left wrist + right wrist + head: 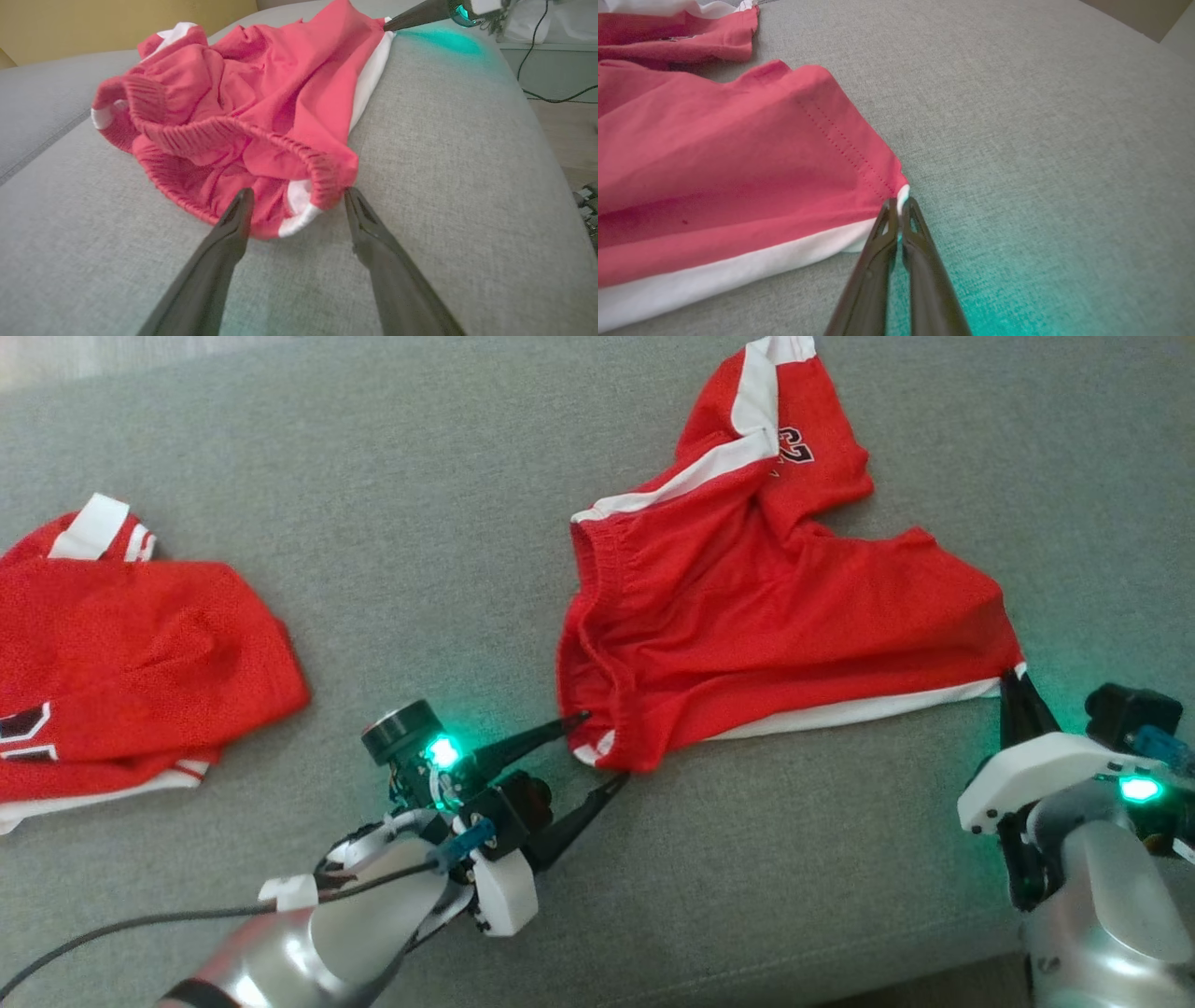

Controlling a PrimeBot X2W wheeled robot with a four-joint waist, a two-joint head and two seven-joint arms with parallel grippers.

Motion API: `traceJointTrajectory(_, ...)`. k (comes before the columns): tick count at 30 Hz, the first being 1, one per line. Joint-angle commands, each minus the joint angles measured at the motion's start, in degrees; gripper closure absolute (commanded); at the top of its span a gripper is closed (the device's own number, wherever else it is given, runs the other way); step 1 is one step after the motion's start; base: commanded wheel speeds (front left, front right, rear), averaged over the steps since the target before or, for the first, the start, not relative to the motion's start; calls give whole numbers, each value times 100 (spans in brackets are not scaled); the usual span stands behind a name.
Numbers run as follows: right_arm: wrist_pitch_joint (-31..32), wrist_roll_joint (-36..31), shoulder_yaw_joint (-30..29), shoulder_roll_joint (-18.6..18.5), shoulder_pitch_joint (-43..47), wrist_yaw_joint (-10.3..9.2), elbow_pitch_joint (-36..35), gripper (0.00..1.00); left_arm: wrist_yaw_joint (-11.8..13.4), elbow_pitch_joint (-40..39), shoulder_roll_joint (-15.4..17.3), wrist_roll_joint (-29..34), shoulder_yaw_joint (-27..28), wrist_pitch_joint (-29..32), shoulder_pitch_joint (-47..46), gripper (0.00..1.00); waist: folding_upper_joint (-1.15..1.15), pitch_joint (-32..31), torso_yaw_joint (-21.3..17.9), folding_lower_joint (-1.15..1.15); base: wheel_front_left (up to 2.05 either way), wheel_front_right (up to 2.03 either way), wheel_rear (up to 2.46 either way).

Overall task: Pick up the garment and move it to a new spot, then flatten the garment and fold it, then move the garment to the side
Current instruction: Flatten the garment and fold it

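A pair of red shorts (747, 616) with white trim lies rumpled on the grey cushion, waistband toward my left gripper. My left gripper (602, 747) stands open, its two dark fingers on either side of the waistband's near corner (317, 196), touching the cloth's edge. At the shorts' right corner, my right gripper (1013, 679) is shut on the leg hem where the white stripe ends (901, 196). The right gripper's dark tip (411, 18) also appears at the top of the left wrist view.
A second red and white garment (121, 663) lies bunched at the far left of the grey cushion (420, 523). The cushion's front edge runs along the bottom right, with cables and floor (560, 93) beyond its side.
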Motion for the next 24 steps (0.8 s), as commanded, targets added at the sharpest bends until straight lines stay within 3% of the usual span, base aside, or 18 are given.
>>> traceJointTrajectory(1, -48, 30, 177, -38, -187, -4, -137, 100, 10, -29, 45, -123, 49, -53, -259, 56, 0, 21, -11, -1, 0, 0, 0)
traceJointTrajectory(2, -53, 38, 189, -38, -207, -4, -128, 100, 10, -14, 40, -189, 6, -53, -276, 96, 0, 23, -14, -1, 0, 0, 0)
traceJointTrajectory(3, -63, 41, 196, -38, -223, -4, -121, 100, 10, -18, 36, -261, -15, -53, -289, 100, 0, 20, -14, -1, 0, 0, 0)
traceJointTrajectory(12, -262, 225, 461, -38, -223, -4, -190, 100, 10, -424, 87, -972, 424, -53, 19, 100, 0, -271, 100, -1, 0, 0, 0)
traceJointTrajectory(19, -132, 718, 801, -38, -197, -4, -724, 100, 10, -842, 156, -1523, 1092, -53, 514, 100, 0, -656, 274, -1, 0, 0, 0)
traceJointTrajectory(24, 114, 1034, 973, -38, -215, -4, -1153, 100, 10, -1035, 185, -1863, 1251, -53, 641, 100, 0, -861, 389, -1, 0, 0, 0)
